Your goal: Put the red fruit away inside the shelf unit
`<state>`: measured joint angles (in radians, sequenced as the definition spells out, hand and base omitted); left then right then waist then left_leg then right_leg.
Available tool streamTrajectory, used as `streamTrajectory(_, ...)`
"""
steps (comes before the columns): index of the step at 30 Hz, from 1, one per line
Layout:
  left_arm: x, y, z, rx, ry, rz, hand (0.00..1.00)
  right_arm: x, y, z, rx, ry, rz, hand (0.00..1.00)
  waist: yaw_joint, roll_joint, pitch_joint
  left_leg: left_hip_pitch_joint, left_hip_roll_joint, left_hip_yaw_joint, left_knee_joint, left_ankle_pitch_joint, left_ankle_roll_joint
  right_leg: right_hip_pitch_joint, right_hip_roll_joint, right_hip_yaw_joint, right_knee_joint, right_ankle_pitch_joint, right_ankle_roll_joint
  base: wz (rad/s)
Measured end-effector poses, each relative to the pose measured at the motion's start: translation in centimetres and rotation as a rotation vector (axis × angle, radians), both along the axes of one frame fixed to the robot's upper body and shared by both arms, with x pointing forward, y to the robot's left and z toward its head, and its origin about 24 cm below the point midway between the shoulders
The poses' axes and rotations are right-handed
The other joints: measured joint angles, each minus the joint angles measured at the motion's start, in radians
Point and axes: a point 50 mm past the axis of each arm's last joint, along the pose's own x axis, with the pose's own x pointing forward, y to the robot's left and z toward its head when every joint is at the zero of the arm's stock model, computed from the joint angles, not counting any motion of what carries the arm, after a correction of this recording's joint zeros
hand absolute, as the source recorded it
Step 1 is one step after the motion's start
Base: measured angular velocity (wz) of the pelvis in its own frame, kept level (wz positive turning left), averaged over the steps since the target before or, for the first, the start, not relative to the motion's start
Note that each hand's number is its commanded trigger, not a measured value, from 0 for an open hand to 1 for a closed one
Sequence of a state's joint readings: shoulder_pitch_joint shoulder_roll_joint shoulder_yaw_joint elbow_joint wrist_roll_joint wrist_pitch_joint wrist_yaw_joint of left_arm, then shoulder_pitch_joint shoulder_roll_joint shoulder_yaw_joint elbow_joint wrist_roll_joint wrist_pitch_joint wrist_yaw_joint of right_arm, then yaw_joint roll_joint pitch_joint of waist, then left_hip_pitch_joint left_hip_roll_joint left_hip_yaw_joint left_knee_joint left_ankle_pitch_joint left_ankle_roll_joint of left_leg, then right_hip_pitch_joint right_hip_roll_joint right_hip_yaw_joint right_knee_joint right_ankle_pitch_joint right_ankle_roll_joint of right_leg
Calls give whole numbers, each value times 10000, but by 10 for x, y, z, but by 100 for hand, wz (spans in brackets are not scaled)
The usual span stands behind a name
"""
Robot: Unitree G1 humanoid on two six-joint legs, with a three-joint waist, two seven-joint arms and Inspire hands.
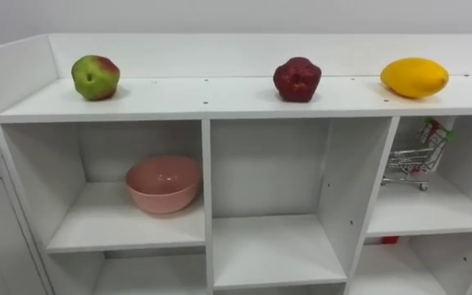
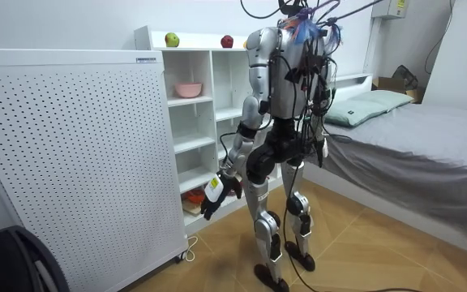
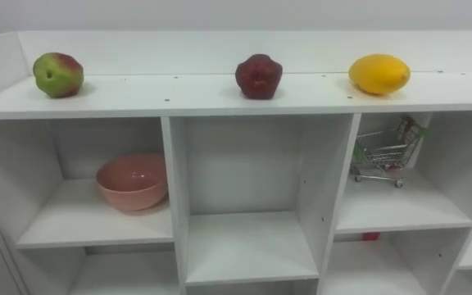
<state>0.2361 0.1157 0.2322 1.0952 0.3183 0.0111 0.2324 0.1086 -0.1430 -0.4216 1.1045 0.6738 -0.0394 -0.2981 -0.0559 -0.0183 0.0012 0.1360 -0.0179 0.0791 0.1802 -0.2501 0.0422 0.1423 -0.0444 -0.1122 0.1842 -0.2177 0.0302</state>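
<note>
The closet runs off the bottom and right edges of the eye views, which cuts off its lower compartments. Below the shelf that carries the toy cart, a small red thing is mostly hidden. In the room view the robot's body covers the closet's right part. The left robot hand is too small there to read its fingers.
</note>
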Motion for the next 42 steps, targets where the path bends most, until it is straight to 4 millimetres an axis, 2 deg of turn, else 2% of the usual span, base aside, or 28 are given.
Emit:
streamTrajectory(3, 2, 3, 1, 65, -182, -40, 0, 25, -16, 16, -726, -1192, -1280, 0, -87, 10, 1, -7, 20, 6, -26, 2, -1, -6, 2, 27, 10, 1, 0, 0)
streamTrajectory(5, 2, 3, 1, 73, -172, -52, 0, 42, -24, 28, -1332, -1678, -1531, 0, -146, -25, -22, -51, -8, 31, -5, 6, -9, -53, 3, 0, 38, 1, -2, 0)
streamTrajectory(7, 2, 4, 2, 113, -192, -77, 0, 66, -33, 50, -2172, -2483, -1616, 0, -181, -53, -42, -149, -2, 58, 1, 24, -29, -223, 12, 20, 41, 7, -12, 0)
streamTrajectory(8, 2, 4, 2, 135, -211, -79, 0, 70, -35, 55, -2377, -2681, -1604, 0, -197, -63, -47, -177, 1, 58, 8, 26, -31, -239, 15, 22, 37, 8, -13, 0)
streamTrajectory(11, 0, 5, 3, 165, -208, -120, 0, 96, -43, 91, -3865, -3545, -1250, 0, -125, -84, -53, -227, 3, 60, 22, 57, -40, -300, 23, 41, 59, 9, -16, 0)
streamTrajectory(13, 0, 3, 3, 139, -174, -278, 0, 119, -48, 124, -5118, -4447, -894, 0, -149, -103, -58, -346, 6, 76, 64, 58, -41, -381, 31, 49, 59, 19, -30, 0)
streamTrajectory(14, 1, 3, 3, 132, -185, -318, 0, 123, -49, 131, -5429, -4626, -830, 0, -149, -117, -55, -383, 7, 73, 84, 58, -41, -395, 30, 43, 53, 23, -33, 3)
streamTrajectory(16, 5, 2, 3, 141, -333, -478, 0, 137, -51, 159, -6712, -5171, -465, 0, -110, -149, -55, -450, 9, 31, 87, 63, -47, -433, 29, -18, 39, 27, -35, 6)
streamTrajectory(23, 7, 1, 4, 146, -370, -734, 0, 157, -50, 213, -9511, -5899, -153, 0, 120, -245, -44, -462, 31, 17, 82, 76, -60, -457, 24, -208, 37, 37, -49, 0)
streamTrajectory(26, 5, 2, 4, 163, -275, -872, 0, 167, -48, 240, -10715, -6420, 175, 0, 176, -338, -3, -465, 46, -8, 88, 94, -83, -438, 28, -285, 42, 47, -65, 0)
streamTrajectory(30, 7, 1, 4, 77, -249, -985, 0, 181, -32, 282, -12503, -7592, 1034, 0, 339, -450, 19, -469, 57, -30, 82, 142, -107, -450, 43, -290, 49, 69, -101, 2)
streamTrajectory(31, 9, 1, 4, 76, -262, -993, 0, 183, -27, 293, -12870, -8013, 1074, 0, 356, -480, -2, -524, 54, -82, 81, 171, -110, -462, 40, -335, 39, 75, -110, 12)
streamTrajectory(35, 12, 5, 5, 14, -167, -1182, 0, 192, -17, 317, -13559, -8890, 1209, 0, 411, -605, 3, -594, 70, -233, 64, 221, -139, -493, 61, -415, 31, 107, -153, 7)
streamTrajectory(36, 13, 3, 4, -73, -169, -1234, 0, 196, -13, 325, -13807, -9174, 1326, 0, 428, -649, -28, -662, 75, -234, 73, 227, -149, -570, 66, -407, 43, 128, -160, 0)
streamTrajectory(40, 22, 0, 4, -254, -279, -1664, 0, 204, 2, 351, -15028, -9911, 1855, 0, 506, -566, -11, -721, 92, -248, 88, 241, -156, -611, 87, -432, 28, 178, -167, 1)
streamTrajectory(42, 24, -1, 4, -288, -277, -1796, 0, 205, 6, 355, -15164, -10141, 2094, 0, 592, -561, -8, -725, 94, -261, 83, 241, -157, -608, 87, -460, 26, 178, -166, 3)
